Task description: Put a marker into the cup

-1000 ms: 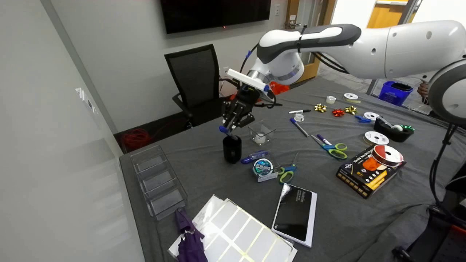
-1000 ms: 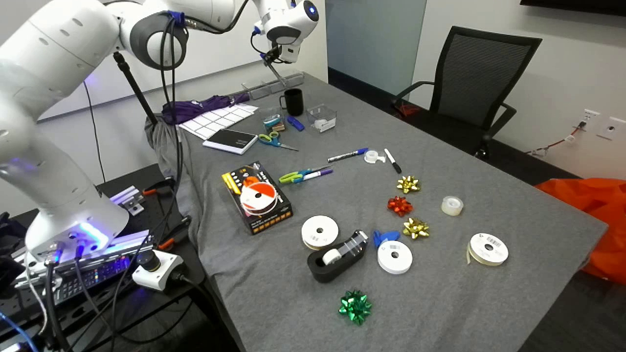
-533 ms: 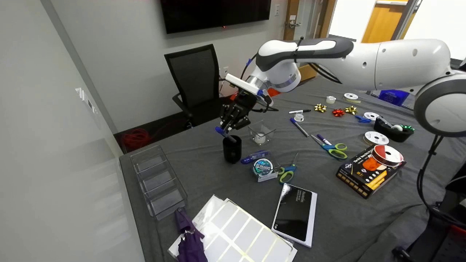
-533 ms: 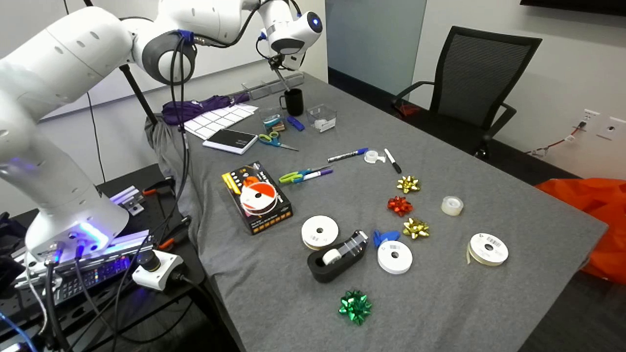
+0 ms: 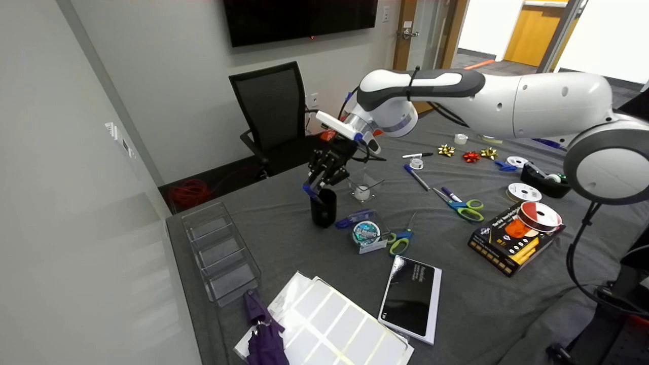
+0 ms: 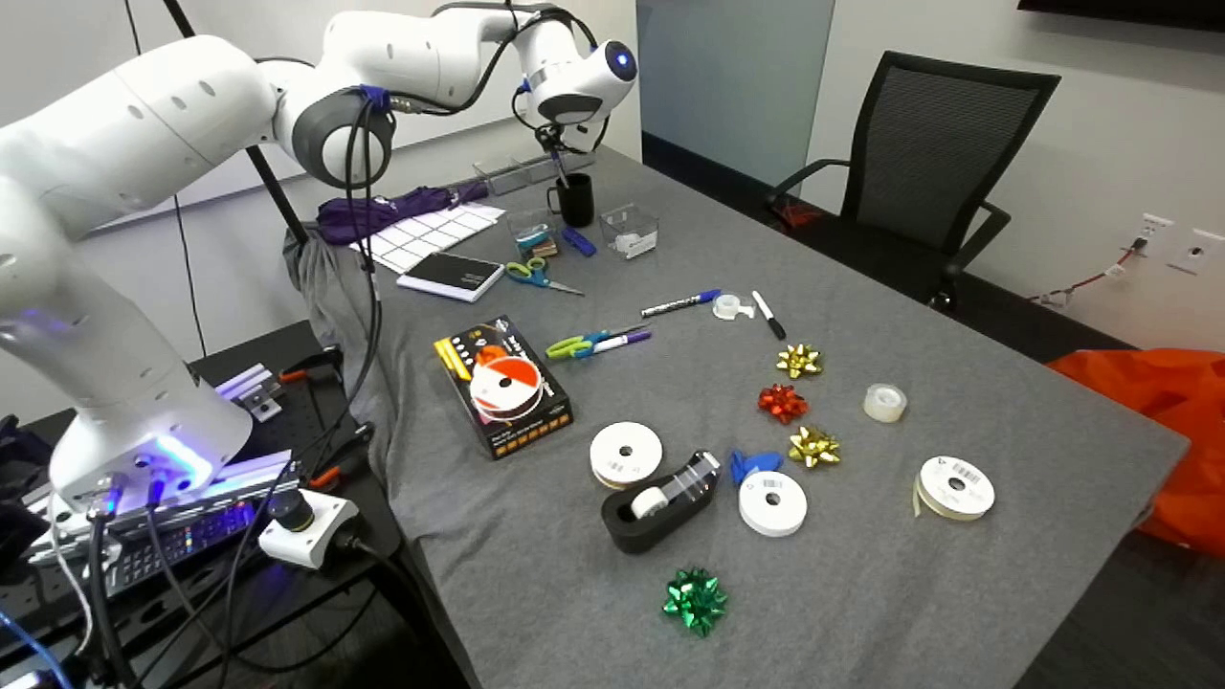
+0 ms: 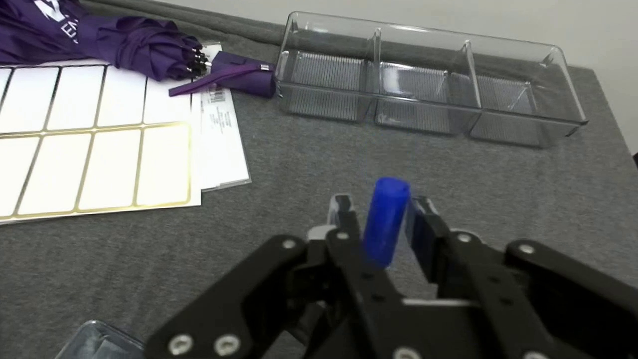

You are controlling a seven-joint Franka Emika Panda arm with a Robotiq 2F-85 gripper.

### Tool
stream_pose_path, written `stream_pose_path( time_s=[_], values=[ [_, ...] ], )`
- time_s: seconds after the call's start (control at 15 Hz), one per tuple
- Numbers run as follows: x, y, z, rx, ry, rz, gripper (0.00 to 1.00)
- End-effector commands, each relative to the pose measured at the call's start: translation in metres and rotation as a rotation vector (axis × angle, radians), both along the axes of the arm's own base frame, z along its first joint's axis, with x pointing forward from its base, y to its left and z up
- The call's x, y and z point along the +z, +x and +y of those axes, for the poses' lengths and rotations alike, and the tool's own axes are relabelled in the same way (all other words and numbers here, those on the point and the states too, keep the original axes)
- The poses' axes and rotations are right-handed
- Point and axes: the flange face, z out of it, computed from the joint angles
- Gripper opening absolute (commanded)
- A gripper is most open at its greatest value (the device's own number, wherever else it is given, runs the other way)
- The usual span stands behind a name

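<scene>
Grey-clothed table point(image 6: 909, 612), arm point(image 6: 412, 53) stretched out from near-side base point(image 6: 144, 416) to far end, wrist point(image 6: 579, 86) angled down, gripper point(image 7: 383, 207) just above black cup point(image 5: 324, 214), jaws apart, blue-capped marker point(image 7: 387, 219) tilted between them, lower end in cup mouth, clear divided tray point(image 7: 423, 85) beyond, pale wall point(image 5: 101, 203) behind.
</scene>
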Motion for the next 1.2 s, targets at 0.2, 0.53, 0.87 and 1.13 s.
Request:
stream_pose_path(
  time_s=[0.2,0.53,0.87,1.13],
  values=[
    [0.013,0.001,0.001,0.023,-0.018,-0.008,0.87],
    [0.044,-0.004,0.002,0.116,-0.114,-0.047,1.00],
    [0.074,-0.011,-0.009,0.231,-0.334,-0.082,1.00],
    [0.102,-0.016,-0.014,0.313,-0.515,-0.132,1.00]
  ],
)
